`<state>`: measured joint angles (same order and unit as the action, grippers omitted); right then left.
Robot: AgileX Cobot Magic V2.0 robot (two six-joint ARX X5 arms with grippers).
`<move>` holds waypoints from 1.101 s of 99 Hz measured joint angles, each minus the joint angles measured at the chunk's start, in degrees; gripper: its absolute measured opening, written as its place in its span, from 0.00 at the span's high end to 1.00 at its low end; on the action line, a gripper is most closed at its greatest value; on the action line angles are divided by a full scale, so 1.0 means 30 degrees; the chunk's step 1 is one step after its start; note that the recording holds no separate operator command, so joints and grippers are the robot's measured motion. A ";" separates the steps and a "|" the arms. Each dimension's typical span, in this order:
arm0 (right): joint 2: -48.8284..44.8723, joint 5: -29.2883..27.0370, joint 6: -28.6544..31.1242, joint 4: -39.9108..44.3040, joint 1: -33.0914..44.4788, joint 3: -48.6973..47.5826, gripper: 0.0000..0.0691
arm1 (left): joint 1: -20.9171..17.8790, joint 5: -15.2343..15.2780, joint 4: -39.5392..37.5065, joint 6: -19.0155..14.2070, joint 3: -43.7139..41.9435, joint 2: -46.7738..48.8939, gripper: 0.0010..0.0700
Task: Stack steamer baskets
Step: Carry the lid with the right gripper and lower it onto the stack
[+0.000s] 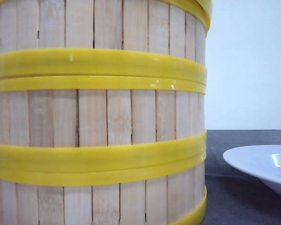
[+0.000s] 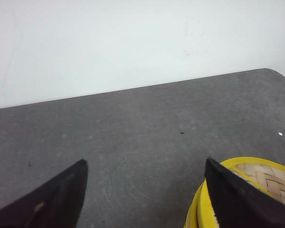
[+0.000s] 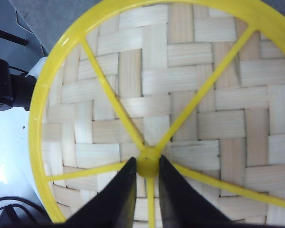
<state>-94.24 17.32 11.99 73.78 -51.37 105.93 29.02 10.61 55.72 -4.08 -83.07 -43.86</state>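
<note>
Close before the front camera, a stack of round bamboo steamer baskets (image 1: 98, 117) fills most of the view; its foot is set on the dark grey bench (image 1: 243, 197). Pale vertical slats form the walls, and thick glossy yellow bands are seen where one basket meets the next: two such doubled bands are visible, with part of a further yellow rim at the top and another at the base. At least three tiers can be counted; the top of the stack is cut off by the frame. Beside the stack, toward the bench's right side, a shallow white plate (image 1: 264, 166) is seen, apart from the baskets.

From the right wrist camera, a flat round lid of woven bamboo strips (image 3: 190, 95) is shown, ringed in yellow and crossed by yellow spokes that meet at a small yellow hub. The right gripper (image 3: 147, 173) is pinched on that hub, its black fingers pressed against either side.

From the left wrist camera, the left gripper (image 2: 145, 190) is seen spread wide over bare bench, with nothing between its fingers. A yellow-rimmed woven disc (image 2: 261, 178) is glimpsed behind one finger.
</note>
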 joint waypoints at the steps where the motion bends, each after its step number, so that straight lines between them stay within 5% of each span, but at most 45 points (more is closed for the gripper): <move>1: 0.0000 0.0000 0.0000 -0.0029 0.0000 0.0000 0.93 | 0.0000 0.0000 0.0000 0.0000 0.0000 0.0000 0.33; 71: -0.0182 0.0022 -0.0058 -0.0969 -0.0240 0.0000 0.93 | 0.0000 0.0000 0.0095 0.0000 0.0000 0.0000 0.33; 91: -0.0182 0.0685 -0.0051 -0.1239 -0.0401 0.0058 0.65 | 0.0000 0.0000 0.0095 0.0000 0.0000 0.0000 0.33; 109: -0.0182 0.0692 -0.0051 -0.1260 -0.0474 0.0058 0.60 | 0.0000 0.0000 0.0095 0.0000 0.0000 0.0000 0.33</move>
<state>-94.78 19.40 11.84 70.00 -52.80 106.10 29.02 10.61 56.01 -4.08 -83.07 -43.86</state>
